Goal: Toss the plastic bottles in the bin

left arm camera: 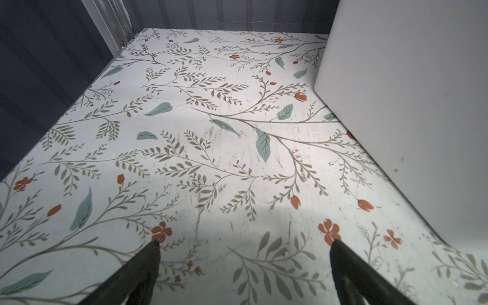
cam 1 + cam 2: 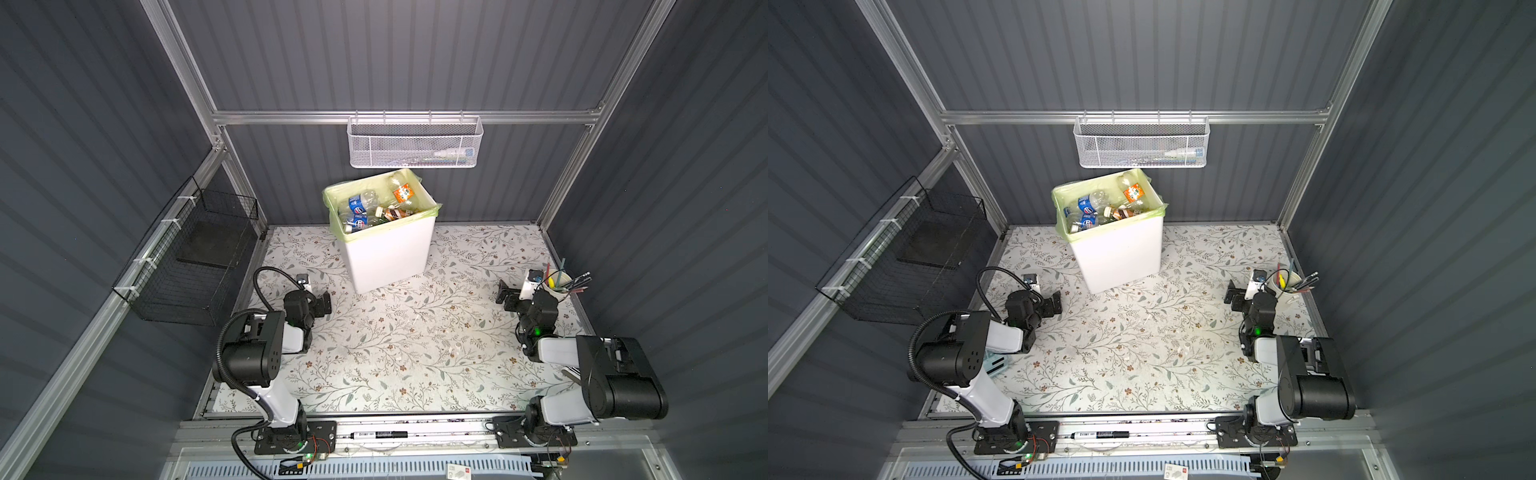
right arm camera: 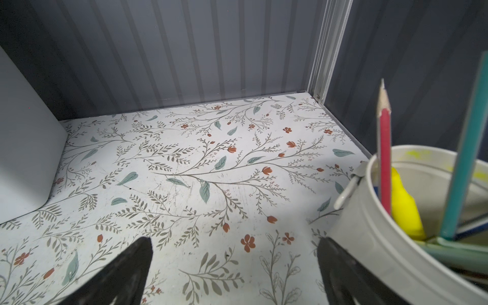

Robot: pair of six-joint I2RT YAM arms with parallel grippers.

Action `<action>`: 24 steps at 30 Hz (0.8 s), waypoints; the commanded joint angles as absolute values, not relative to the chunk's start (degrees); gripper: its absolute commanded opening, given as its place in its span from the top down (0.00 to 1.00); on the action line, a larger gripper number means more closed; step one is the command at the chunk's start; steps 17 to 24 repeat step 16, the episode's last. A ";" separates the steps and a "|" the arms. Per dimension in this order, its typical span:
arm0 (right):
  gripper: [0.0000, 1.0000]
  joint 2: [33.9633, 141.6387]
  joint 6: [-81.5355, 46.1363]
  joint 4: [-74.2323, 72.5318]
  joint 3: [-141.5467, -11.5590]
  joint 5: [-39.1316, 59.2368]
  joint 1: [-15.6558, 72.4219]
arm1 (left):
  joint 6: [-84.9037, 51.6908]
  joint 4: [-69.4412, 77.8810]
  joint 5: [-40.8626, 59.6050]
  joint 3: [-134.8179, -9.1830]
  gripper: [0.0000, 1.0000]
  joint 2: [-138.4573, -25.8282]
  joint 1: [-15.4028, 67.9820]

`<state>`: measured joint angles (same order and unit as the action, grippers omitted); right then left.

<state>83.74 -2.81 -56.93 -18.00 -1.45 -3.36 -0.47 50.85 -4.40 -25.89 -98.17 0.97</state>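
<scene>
- The bin [image 2: 388,259] stands on the far middle part of the table [image 2: 395,357], close to the back wall. Its pale green liner is folded over the rim.
- The bottles [image 2: 368,208] lie heaped inside the bin, up near its rim. In both top views they show as clear ones with blue labels on the left side and one with an orange label at the far right corner [image 2: 1133,193]. No bottle shows on the table itself.
- The left gripper [image 2: 327,303] is low over the table, to the left of the bin and a little nearer than it. It is released: in the left wrist view [image 1: 245,242] its two dark jaws are spread wide with only the flowered tabletop between them. The bin's white wall [image 1: 409,105] rises close by.
- The right gripper [image 2: 504,297] is low at the right side of the table, well apart from the bin. It too is released, jaws wide and grasping nothing [image 3: 235,240].
- A white cup [image 3: 383,237] stands just beside the right gripper, on its right, near the table's right edge. It holds a red pencil [image 3: 385,158], something yellow and other sticks.
- A white mesh basket [image 2: 415,145] hangs on the back rail above the bin. Something pale lies in its right end, too blurred to name.
- A black wire basket [image 2: 187,266] hangs on the left wall.
- A marker [image 2: 378,435] lies on the near rail between the two arm bases.
</scene>
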 commanded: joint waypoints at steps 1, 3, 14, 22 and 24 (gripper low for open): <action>0.01 83.76 -3.43 -56.78 -18.37 -1.05 -3.48 | 0.26 52.21 -3.60 -26.81 0.00 -98.20 0.97; 0.01 83.77 -3.39 -56.78 -18.37 -1.08 -3.49 | 0.26 52.21 -3.56 -26.78 0.00 -98.17 0.97; 0.01 83.80 -3.45 -56.60 -18.46 -0.93 -3.51 | 0.26 52.21 -3.60 -26.74 0.00 -98.16 0.97; 0.01 83.71 -3.38 -56.78 -18.32 -1.00 -3.52 | 0.26 52.21 -3.60 -26.78 0.00 -98.17 0.97; 0.01 83.71 -3.38 -56.78 -18.32 -1.00 -3.52 | 0.26 52.21 -3.60 -26.78 0.00 -98.17 0.97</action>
